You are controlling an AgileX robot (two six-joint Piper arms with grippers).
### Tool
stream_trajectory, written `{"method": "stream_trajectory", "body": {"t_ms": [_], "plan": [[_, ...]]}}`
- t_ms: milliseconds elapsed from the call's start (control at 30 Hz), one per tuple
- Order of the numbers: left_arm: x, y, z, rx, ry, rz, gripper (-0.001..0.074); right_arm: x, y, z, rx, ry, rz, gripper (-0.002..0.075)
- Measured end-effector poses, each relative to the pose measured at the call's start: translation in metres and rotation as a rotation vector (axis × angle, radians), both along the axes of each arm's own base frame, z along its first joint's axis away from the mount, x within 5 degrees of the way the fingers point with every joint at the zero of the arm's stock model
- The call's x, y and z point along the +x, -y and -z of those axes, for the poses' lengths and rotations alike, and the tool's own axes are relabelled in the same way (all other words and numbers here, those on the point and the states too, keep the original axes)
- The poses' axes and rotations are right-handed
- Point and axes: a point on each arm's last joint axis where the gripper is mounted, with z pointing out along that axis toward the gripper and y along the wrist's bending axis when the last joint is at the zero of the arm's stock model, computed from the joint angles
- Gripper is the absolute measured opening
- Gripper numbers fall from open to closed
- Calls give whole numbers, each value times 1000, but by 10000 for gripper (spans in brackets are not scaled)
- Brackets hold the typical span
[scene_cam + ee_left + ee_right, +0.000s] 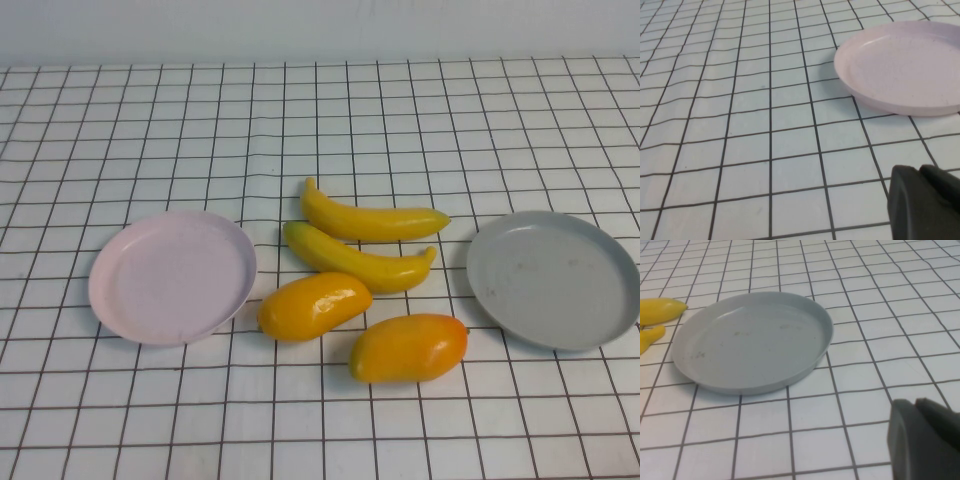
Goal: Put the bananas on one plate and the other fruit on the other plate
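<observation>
Two yellow bananas (370, 220) (355, 260) lie side by side at the table's middle. Two orange-yellow mango-like fruits (313, 305) (408, 347) lie just in front of them. The pale pink plate (172, 277) sits empty to the left and the grey plate (553, 278) sits empty to the right. Neither gripper shows in the high view. My left gripper (919, 170) is shut and empty, low over the cloth near the pink plate (900, 70). My right gripper (914, 402) is shut and empty near the grey plate (755, 340). The banana ends (660, 310) show to the left of that plate.
A white cloth with a black grid (320, 120) covers the table. A pale wall runs along the far edge.
</observation>
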Motion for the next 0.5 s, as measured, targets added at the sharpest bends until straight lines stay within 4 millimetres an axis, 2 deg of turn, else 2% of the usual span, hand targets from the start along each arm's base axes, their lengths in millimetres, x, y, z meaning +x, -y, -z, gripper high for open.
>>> {"method": "stream_trajectory", "body": {"t_ms": [500], "plan": [[0, 0, -1, -14, 12, 1, -3, 0, 0, 0, 0, 0, 0, -16]]}}
